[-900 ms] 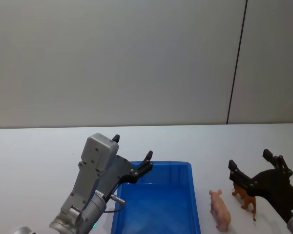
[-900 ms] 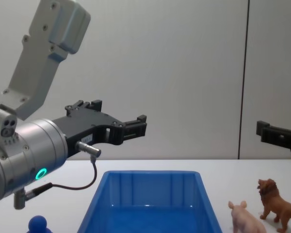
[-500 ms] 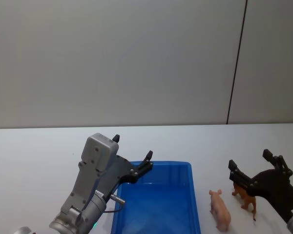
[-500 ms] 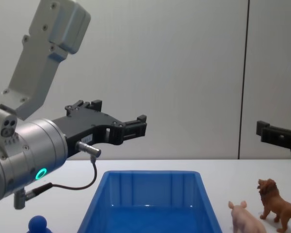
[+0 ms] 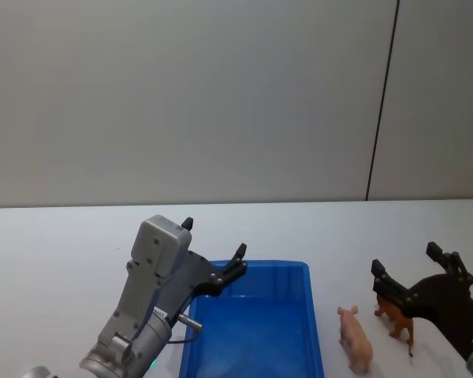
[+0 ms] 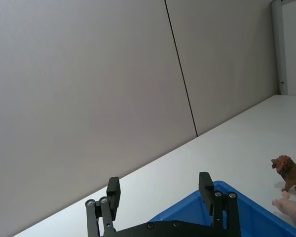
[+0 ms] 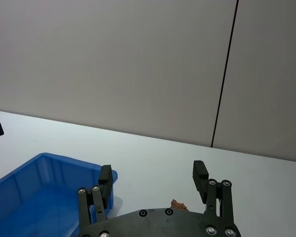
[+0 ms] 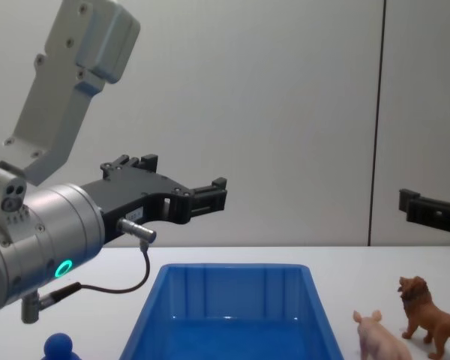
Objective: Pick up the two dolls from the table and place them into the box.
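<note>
Standing on flat white tabletop [image 5: 63,236], right of empty rectangular bright blue plastic box [image 5: 260,323]: both dolls. Note left gripper [image 5: 214,238] spread open near box's far left corner, right gripper [image 5: 404,258] spread open over brown maned plastic lion [image 8: 424,315], pale pink plastic pig [image 5: 355,340] just beside. Probably light, rigid, slick: grasp across torso, not legs.

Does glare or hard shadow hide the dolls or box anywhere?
Head view: even light, no hard shadows at the pig or lion. Chest view: a faint sheen on the box floor, hiding nothing. Right wrist view: the right gripper, not lighting, covers most of the lion.
</note>
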Action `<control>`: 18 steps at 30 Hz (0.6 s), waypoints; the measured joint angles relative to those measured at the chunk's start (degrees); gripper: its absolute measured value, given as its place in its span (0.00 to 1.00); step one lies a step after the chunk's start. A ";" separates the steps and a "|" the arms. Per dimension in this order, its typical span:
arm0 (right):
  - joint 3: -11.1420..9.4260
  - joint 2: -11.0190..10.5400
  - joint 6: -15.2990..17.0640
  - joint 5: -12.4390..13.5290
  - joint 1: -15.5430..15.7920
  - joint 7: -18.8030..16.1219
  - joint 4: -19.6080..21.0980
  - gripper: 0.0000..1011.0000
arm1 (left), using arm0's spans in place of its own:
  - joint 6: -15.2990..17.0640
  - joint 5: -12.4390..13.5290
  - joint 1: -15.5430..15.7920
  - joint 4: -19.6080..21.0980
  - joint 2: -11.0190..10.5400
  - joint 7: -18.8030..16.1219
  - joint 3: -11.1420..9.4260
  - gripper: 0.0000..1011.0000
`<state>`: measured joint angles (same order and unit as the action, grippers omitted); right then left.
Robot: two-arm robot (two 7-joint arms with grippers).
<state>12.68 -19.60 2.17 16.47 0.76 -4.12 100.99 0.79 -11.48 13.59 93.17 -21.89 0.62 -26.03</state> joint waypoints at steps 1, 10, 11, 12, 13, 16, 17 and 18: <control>-0.08 -0.07 0.12 0.03 -0.01 -0.08 -0.06 0.99 | 0.00 0.00 0.00 0.00 -0.01 0.00 0.00 0.99; -1.19 -1.30 2.53 0.92 0.02 -0.70 -1.49 0.99 | 0.00 0.00 0.00 0.00 0.00 0.00 0.00 0.99; -1.27 -1.38 2.77 0.98 0.03 -0.73 -1.66 0.99 | 0.00 0.00 0.00 0.00 -0.01 0.00 0.00 0.99; -1.27 -1.38 2.77 0.98 0.03 -0.73 -1.66 0.99 | 0.00 0.00 0.00 0.00 0.00 0.00 0.00 0.99; -1.41 -1.52 3.36 1.11 0.03 -0.81 -2.03 0.99 | 0.00 0.00 0.00 0.00 0.00 0.00 0.00 0.99; -1.60 -1.68 4.12 1.26 -0.01 -0.90 -2.72 0.99 | 0.00 0.00 0.00 0.00 0.00 0.00 0.00 0.99; -1.70 -1.73 4.65 1.34 -0.10 -0.99 -3.23 0.99 | 0.00 0.00 0.00 0.00 0.00 0.00 0.00 0.99; -1.77 -1.74 5.05 1.41 -0.29 -1.09 -3.84 0.99 | 0.00 0.00 0.00 0.00 0.00 0.00 0.00 0.99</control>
<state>10.91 -21.34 7.22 17.88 0.47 -5.20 97.15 0.79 -11.48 13.59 93.18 -21.89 0.62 -26.03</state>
